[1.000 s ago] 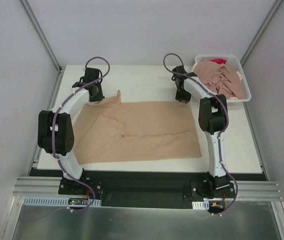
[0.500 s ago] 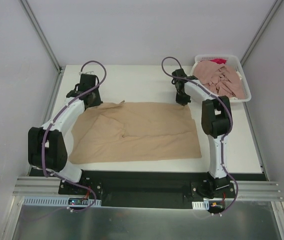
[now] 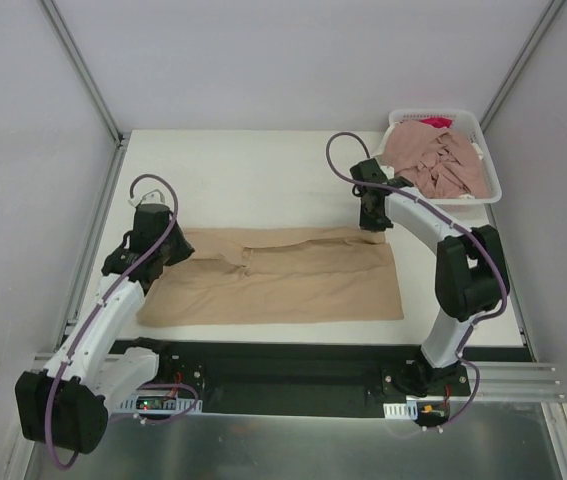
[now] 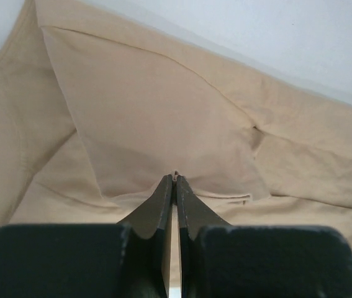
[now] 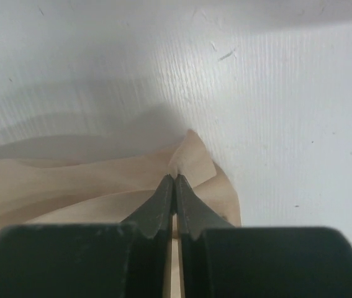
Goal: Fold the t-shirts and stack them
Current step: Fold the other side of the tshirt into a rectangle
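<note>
A tan-beige t-shirt (image 3: pixel 283 280) lies on the white table, its far edge drawn over toward the near side in a fold. My left gripper (image 3: pixel 168 247) is shut on the shirt's far left edge; in the left wrist view (image 4: pixel 174 179) a pinch of tan cloth (image 4: pixel 151 118) sits between the tips. My right gripper (image 3: pixel 373 225) is shut on the shirt's far right corner, seen in the right wrist view (image 5: pixel 174 178) with the corner (image 5: pixel 191 158) sticking up past the tips. Dusty pink shirts (image 3: pixel 433 160) lie heaped in the basket.
A white plastic lattice basket (image 3: pixel 490 170) stands at the far right corner of the table, with something bright pink (image 3: pixel 435 122) at its back. Bare white table (image 3: pixel 253 170) lies beyond the shirt. Grey walls close in both sides.
Both grippers have pulled the shirt's far edge toward the near side, folding it over. The left arm has swung out to the left and nearer; the right gripper moved nearer too.
</note>
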